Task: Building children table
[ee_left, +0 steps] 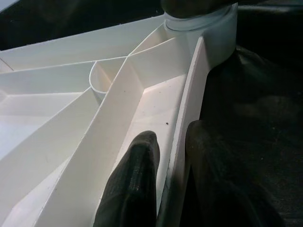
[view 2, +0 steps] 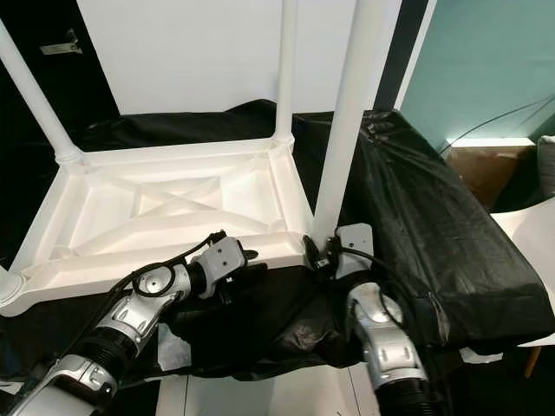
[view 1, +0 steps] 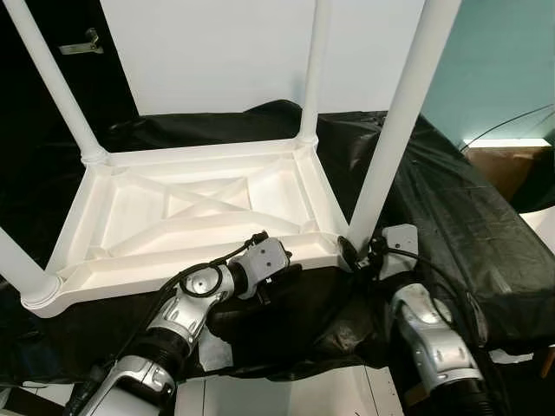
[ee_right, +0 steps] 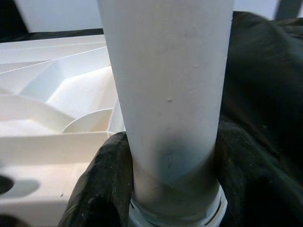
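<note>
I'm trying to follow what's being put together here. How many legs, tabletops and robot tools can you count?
White table legs standing up from the upturned top: 4 (first, second, third, fourth)
White tabletop, upside down on black sheeting: 1
Robot tools: 2 (left tool pinching the tabletop's rim, right tool around a leg's base)
Total: 7
</note>
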Robot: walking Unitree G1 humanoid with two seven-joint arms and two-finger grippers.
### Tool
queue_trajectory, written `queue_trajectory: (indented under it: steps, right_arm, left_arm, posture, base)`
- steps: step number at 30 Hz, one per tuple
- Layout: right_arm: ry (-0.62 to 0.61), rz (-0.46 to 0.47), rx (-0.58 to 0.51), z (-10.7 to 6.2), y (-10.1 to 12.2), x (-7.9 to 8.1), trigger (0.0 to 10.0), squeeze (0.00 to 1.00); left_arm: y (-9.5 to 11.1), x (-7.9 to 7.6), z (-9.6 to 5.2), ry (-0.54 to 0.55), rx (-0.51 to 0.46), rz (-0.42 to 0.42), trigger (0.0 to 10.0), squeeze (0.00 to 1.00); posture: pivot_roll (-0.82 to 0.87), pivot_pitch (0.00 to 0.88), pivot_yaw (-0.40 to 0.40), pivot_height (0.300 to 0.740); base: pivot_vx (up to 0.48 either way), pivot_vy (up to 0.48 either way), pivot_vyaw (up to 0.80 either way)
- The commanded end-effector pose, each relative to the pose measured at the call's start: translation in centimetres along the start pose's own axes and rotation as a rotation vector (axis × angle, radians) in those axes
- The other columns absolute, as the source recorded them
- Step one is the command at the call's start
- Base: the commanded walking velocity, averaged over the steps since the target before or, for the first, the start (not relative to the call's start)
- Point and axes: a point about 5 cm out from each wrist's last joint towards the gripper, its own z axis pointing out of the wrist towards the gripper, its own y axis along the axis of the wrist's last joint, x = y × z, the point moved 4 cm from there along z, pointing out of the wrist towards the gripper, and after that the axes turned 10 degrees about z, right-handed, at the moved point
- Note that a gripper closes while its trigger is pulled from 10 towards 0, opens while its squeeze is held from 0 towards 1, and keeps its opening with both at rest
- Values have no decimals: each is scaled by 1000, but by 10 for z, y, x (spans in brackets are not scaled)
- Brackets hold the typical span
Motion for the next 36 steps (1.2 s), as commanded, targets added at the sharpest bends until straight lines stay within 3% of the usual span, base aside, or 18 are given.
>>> queue_trajectory:
  steps: [1,4,6,11,12,13,17,18,22,23,27,29,31,36]
  right_arm:
    - [-230,-82,129,-8,-30,-41,0,0]
    - [-328,-37,53,-10,-21,-43,0,0]
    - [-355,-7,-30,-12,-8,-34,0,0]
    - [-386,0,-47,-14,-5,-34,0,0]
    - [-382,0,-41,-14,-6,-34,4431,0]
    - [-345,6,-33,-11,-7,-29,10000,0]
    - [-305,5,-27,-8,-7,-22,10000,0]
    - [-273,15,-12,-6,-9,-19,10000,1000]
    - [-134,-6,-14,-3,-8,-9,10000,1000]
    - [-104,-27,-45,-2,-2,-11,10000,0]
    - [-2,-118,-118,-1,20,-26,10000,0]
    - [-2,-118,-118,-1,20,-26,10000,0]
    - [75,-124,-107,2,26,-33,10000,0]
    - [374,-114,-8,2,31,-24,10000,0]
  left_arm:
    - [-18,-45,5,-194,66,-20,10000,0]
    - [-16,-47,7,-200,60,-19,10000,0]
    - [-17,-48,6,-200,67,-19,10000,0]
    - [-19,-49,5,-198,76,-20,10000,0]
    - [-19,-49,5,-198,75,-21,10000,0]
    - [-19,-50,5,-197,74,-23,10000,0]
    - [-19,-50,6,-197,74,-25,10000,0]
    - [-18,-50,6,-196,73,-26,10000,0]
    - [-17,-50,7,-193,70,-28,10000,0]
    - [-18,-50,7,-193,71,-28,10000,0]
    - [-22,-52,6,-199,83,-25,10000,0]
    - [-22,-52,6,-199,83,-25,10000,0]
    - [-23,-52,6,-201,88,-21,10000,0]
    - [-23,-52,6,-200,89,-18,10000,0]
  posture:
    - [-1,26,-15,740]
    - [4,28,-16,740]
    - [10,27,-23,740]
    - [13,27,-26,740]
    - [12,27,-28,740]
    - [11,28,-29,740]
    - [10,28,-30,740]
    - [8,28,-31,740]
    - [1,30,-33,740]
    - [1,30,-33,740]
    - [-9,31,-33,740]
    - [-9,31,-33,740]
    - [-9,31,-33,740]
    - [-10,29,-32,740]
  base:
    - [0,0,0]
    - [0,0,0]
    - [0,0,0]
    - [0,0,0]
    - [0,0,0]
    - [0,0,0]
    - [0,0,0]
    - [0,0,0]
    - [0,0,0]
    - [0,0,0]
    - [0,0,0]
    - [0,0,0]
    - [0,0,0]
    - [0,0,0]
